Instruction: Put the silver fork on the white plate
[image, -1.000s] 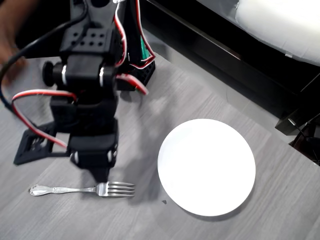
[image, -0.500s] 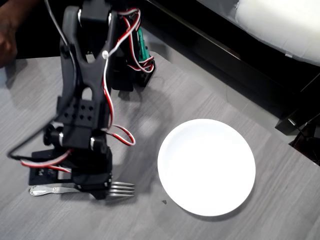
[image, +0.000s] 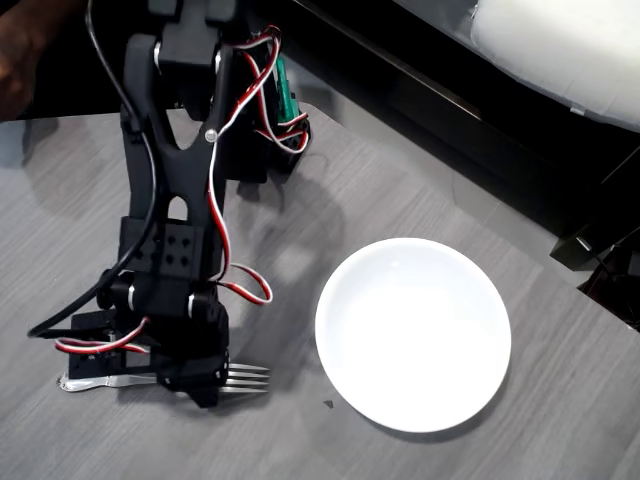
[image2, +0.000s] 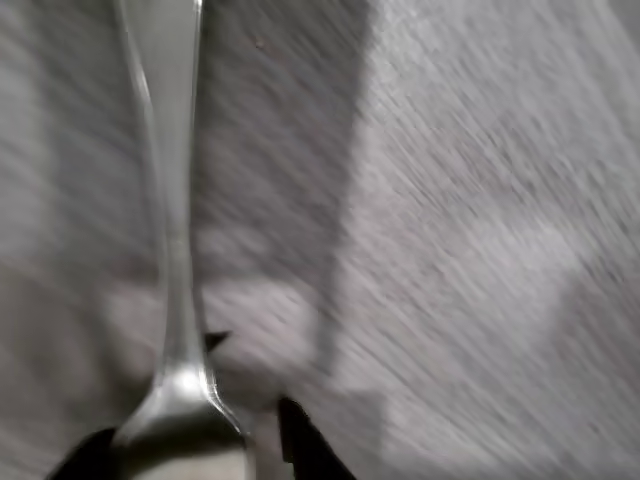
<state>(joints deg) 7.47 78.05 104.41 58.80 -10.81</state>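
The silver fork (image: 245, 378) lies flat on the grey table, tines toward the white plate (image: 413, 335), which sits bare to its right. Its ornate handle end (image: 72, 382) pokes out left of the arm. My black gripper (image: 205, 388) is down over the fork's neck, and the arm's body hides the fingers from above. In the wrist view the fork (image2: 175, 250) runs up the picture, blurred. The gripper (image2: 190, 455) is open, with one dark fingertip (image2: 298, 445) just right of the fork's neck and another at the lower left.
The arm's base with red and white wires (image: 250, 110) stands at the back left. A dark ledge (image: 450, 110) runs along the table's far edge. A person's hand (image: 20, 60) shows at the top left corner. A small dark speck (image: 328, 404) lies near the plate.
The arm has swung forward and dropped its gripper onto the fork's neck, sinking slightly more in the last half second. Fork and plate lie where they were.
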